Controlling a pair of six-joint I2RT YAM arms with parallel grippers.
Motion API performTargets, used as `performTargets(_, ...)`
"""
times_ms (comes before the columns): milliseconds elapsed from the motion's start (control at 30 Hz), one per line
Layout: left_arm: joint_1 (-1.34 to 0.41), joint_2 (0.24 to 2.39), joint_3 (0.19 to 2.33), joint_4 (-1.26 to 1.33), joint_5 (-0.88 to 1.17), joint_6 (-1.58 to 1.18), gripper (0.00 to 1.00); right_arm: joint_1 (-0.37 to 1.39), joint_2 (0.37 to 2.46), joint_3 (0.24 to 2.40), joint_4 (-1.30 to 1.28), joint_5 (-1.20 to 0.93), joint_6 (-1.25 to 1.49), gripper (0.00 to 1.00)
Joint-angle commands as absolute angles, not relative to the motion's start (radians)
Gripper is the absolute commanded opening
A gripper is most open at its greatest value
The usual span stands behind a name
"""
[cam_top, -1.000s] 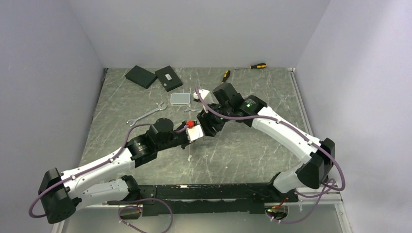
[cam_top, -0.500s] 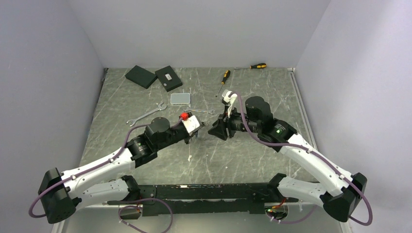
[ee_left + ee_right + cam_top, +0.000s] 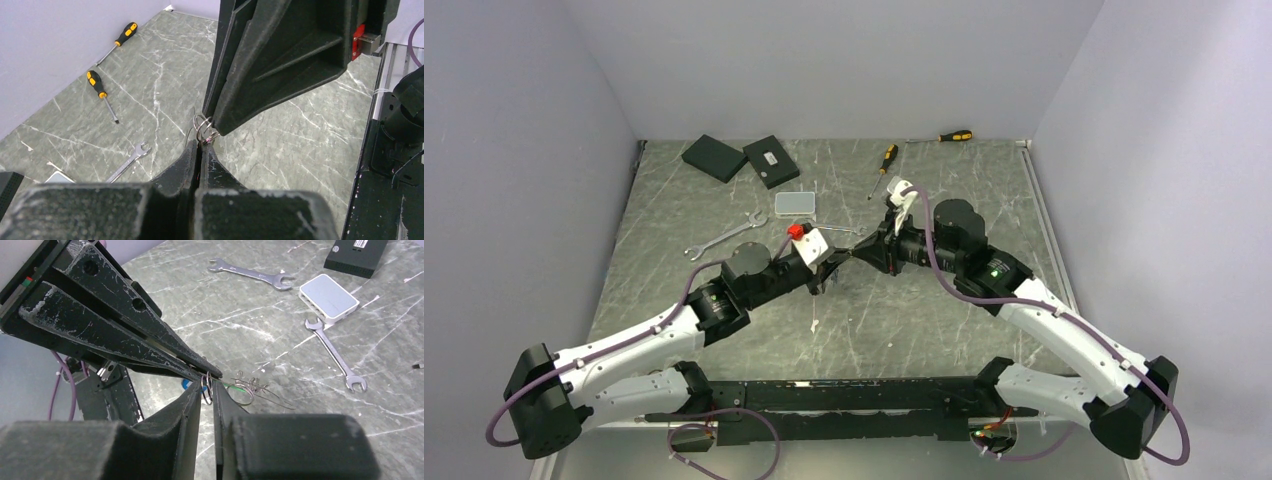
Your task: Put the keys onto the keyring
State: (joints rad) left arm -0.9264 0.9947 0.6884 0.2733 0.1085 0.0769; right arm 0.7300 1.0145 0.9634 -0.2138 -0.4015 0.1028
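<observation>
My left gripper (image 3: 838, 264) is shut on the keyring (image 3: 252, 397), a thin silvery wire, and holds it above the table. Small wire rings (image 3: 201, 126) stick out of its tips (image 3: 202, 144). From there the wire trails off with tiny metal keys (image 3: 248, 380), a green tag (image 3: 229, 385) and a blue tag (image 3: 186, 384). My right gripper (image 3: 207, 385) meets the left tip to tip (image 3: 856, 256). Its fingers stand a narrow slit apart, one on each side of a small ring (image 3: 206, 390). I cannot see them pressing on it.
Two silver wrenches (image 3: 724, 237) (image 3: 839, 229) lie behind the grippers, with a white box (image 3: 795, 203) between them. Two black boxes (image 3: 714, 157) (image 3: 771, 160) and two yellow-and-black screwdrivers (image 3: 886, 158) (image 3: 952, 135) lie along the back wall.
The right arm swung off the left gripper to the right, then brought its tips back to the left tips while its jaws narrowed. The left gripper rose slightly, still shut.
</observation>
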Motion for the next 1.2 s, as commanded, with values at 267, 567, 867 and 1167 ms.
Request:
performTargets(267, -0.931, 0.97, 0.686, 0.366, 0.096, 0.054, 0.0, 0.732, 1.05, 1.022, -0.193, -0.422, 0.087, 0.2)
performTargets(567, -0.93, 0.96, 0.683, 0.368, 0.076, 0.058, 0.0, 0.732, 1.069, 1.026, -0.197, -0.435, 0.096, 0.11)
performTargets(867, -0.93, 0.966, 0.679, 0.341, 0.074, 0.115, 0.0, 0.733, 1.138, 1.131, -0.334, -0.453, 0.091, 0.0)
performTargets(1167, -0.93, 0.98, 0.685, 0.297, 0.035, 0.253, 0.0, 0.733, 1.248, 1.296, -0.568, -0.489, 0.091, 0.0)
